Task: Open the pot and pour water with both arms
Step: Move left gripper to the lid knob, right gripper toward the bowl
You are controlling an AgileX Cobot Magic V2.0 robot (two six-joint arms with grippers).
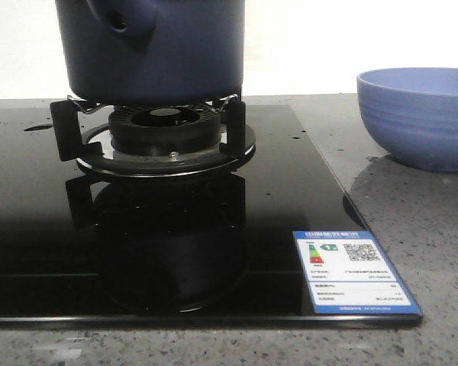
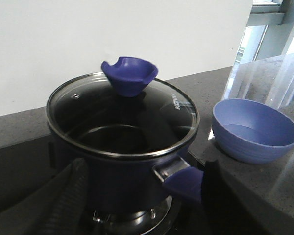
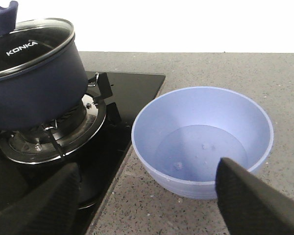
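Observation:
The dark navy pot [image 1: 160, 46] stands on the gas burner [image 1: 164, 130], with its side nub facing the front camera. A glass lid [image 2: 122, 117] with a blue cupped knob [image 2: 130, 76] covers it. My left gripper [image 2: 142, 205] is open, held back in front of the pot. The fingers are still short of the pot's blue handle [image 2: 183, 182], and neither touches it. My right gripper [image 3: 147, 205] is open over the countertop, in front of the stove edge and the light-blue bowl [image 3: 201, 137], holding nothing. Neither gripper shows in the front view.
The light-blue ribbed bowl [image 1: 420, 114] sits on the speckled grey counter [image 1: 420, 229], right of the black glass cooktop [image 1: 46, 221]. It looks empty apart from a few droplets. An energy label [image 1: 351, 271] is stuck at the cooktop's front right corner. A white wall runs behind.

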